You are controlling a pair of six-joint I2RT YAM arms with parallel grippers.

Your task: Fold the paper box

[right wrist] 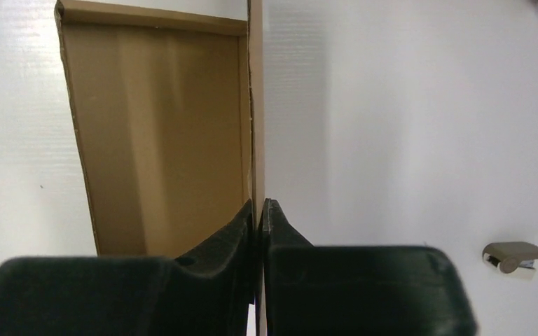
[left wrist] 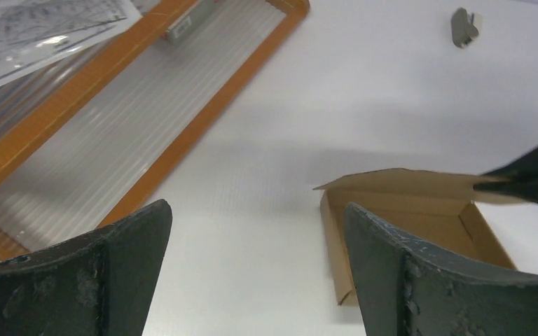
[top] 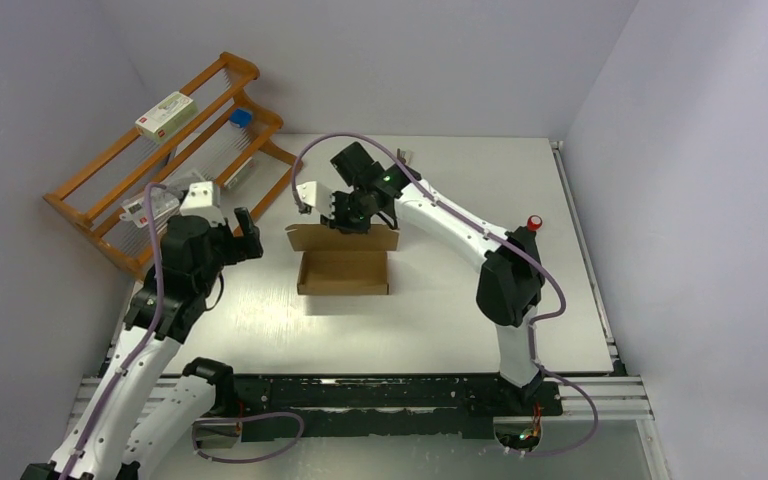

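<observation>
The paper box (top: 344, 271) is a shallow brown cardboard tray in the middle of the table, its lid flap (top: 344, 238) standing up at the far side. My right gripper (top: 353, 222) is shut on that flap from above; in the right wrist view the flap's thin edge (right wrist: 256, 105) runs between the closed fingertips (right wrist: 260, 210), with the tray's inside (right wrist: 157, 133) to the left. My left gripper (top: 242, 232) hangs open to the left of the box, apart from it. In the left wrist view the box (left wrist: 406, 210) lies beyond the right finger (left wrist: 392, 266).
A wooden rack (top: 175, 150) stands at the back left with a small white carton (top: 166, 114) on it and plastic-wrapped items lower down. A small grey clip (top: 404, 155) lies on the table behind the box, seen as the clip (right wrist: 511, 255) in the right wrist view.
</observation>
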